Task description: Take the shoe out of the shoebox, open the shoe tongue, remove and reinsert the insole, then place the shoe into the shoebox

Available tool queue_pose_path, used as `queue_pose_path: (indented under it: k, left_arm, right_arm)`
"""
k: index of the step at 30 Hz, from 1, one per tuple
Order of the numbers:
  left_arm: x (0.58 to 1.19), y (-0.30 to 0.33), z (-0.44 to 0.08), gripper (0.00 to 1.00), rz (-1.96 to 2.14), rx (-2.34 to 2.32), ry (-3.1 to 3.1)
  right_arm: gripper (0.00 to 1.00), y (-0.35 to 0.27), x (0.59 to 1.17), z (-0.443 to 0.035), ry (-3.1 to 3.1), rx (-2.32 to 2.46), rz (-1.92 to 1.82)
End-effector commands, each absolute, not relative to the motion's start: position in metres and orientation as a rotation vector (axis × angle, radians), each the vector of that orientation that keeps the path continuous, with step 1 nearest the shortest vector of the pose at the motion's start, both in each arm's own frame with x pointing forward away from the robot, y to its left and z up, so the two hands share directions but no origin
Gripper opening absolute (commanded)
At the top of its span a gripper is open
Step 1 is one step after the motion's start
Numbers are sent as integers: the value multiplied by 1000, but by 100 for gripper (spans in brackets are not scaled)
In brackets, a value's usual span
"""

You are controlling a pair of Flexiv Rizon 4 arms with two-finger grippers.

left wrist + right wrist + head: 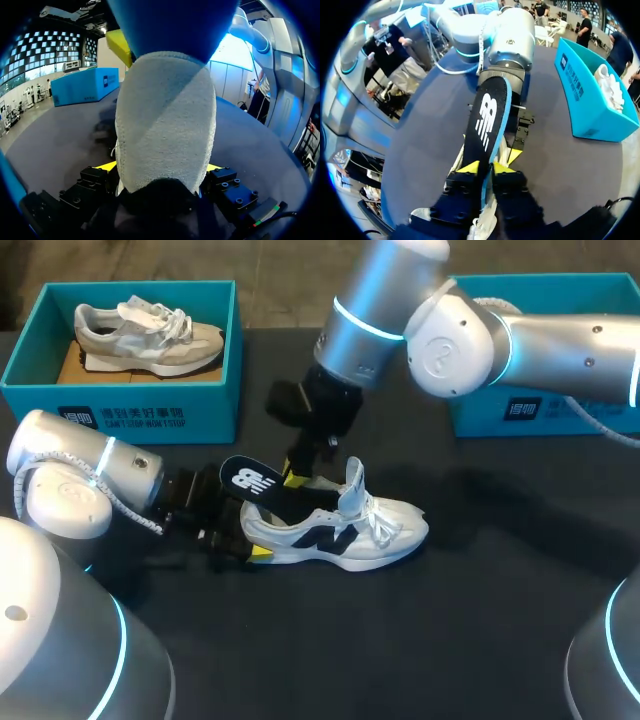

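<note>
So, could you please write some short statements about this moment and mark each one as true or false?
1. The white shoe lies on the table, outside both shoeboxes. True.
2. The right gripper is shut on the insole. True.
3. The left gripper is open and away from the white shoe. False: its fingers press the shoe's heel from both sides.
4. The left shoebox is empty. False: a beige shoe lies inside it.
5. The insole lies flat on the table. False: it is held up at an angle above the heel end of the white shoe.
</note>
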State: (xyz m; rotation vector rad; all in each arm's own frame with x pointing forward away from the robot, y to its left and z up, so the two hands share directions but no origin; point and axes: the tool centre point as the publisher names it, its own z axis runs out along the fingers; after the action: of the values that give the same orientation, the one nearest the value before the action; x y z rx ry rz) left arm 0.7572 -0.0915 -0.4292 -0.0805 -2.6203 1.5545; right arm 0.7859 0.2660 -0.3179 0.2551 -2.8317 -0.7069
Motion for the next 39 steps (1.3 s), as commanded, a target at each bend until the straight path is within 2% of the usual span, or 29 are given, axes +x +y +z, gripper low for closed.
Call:
queue_pose_path:
  k: [1,21,28,39]
  left_arm:
    - [758,-93,-434,0,1550,-80,-2622]
    - [758,-93,-434,0,1550,-80,-2622]
    - [758,-93,-434,0,1550,-80,-2622]
    - [758,-93,-434,0,1550,-80,-2622]
  right_arm:
    - [46,258,786,-321,-2795,241,-753]
    - [43,269,786,-320,-2592,27,-798]
    - [45,283,778,-321,-2579,20,-803]
    - [36,288,769,-326,-2581,-19,-827]
